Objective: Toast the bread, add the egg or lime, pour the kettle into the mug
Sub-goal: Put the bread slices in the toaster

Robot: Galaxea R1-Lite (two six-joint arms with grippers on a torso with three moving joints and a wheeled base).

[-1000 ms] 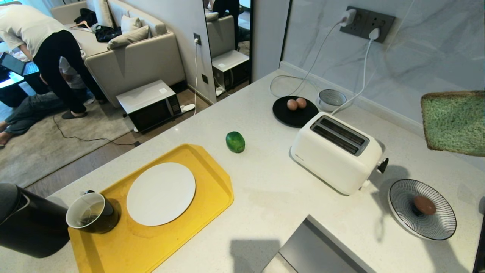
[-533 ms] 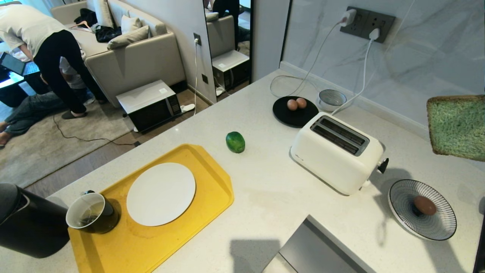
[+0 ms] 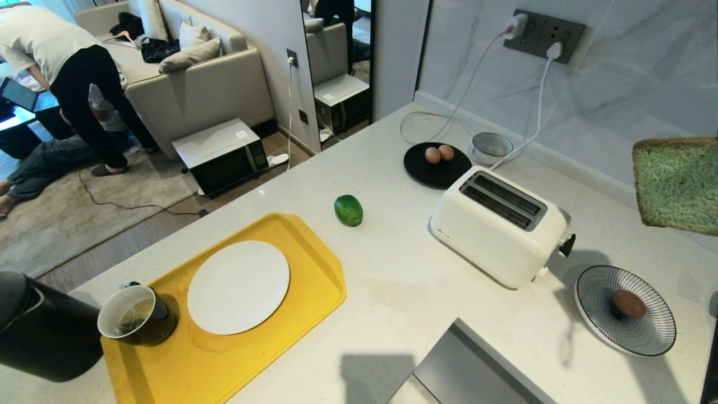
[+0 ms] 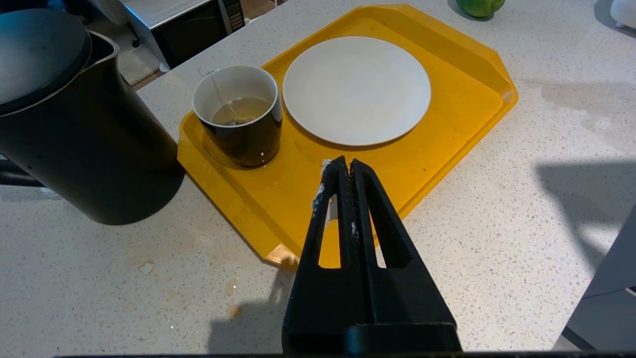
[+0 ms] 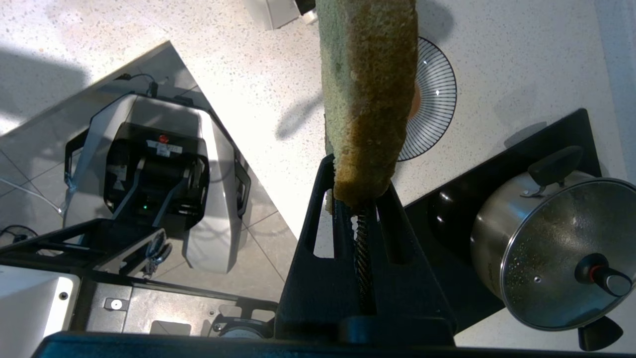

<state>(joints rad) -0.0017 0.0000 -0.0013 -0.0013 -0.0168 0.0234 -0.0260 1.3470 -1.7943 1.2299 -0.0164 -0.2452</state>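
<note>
White speckled counter (image 3: 392,292) is carrying the toaster (image 3: 499,224); right gripper (image 5: 358,206), jaws clamped on the bread (image 3: 676,185), is hovering right of it. Next, lining the slice over a slot. Left gripper (image 4: 346,166), jaws together, is idling.

The left gripper (image 4: 346,166) is matte black plastic: two long tapering fingers, each pierced by a triangular cut-out, widening into a broad black block at the base. White crumbs or scuffs speckle the inner edges near the fingertips (image 4: 334,171). The right gripper (image 5: 355,199) has the same black, cut-out fingers, with ridged pads down the seam between them. Below it the robot's base (image 5: 154,179) shows a glossy white shell around a black centre bearing a small red mark.
</note>
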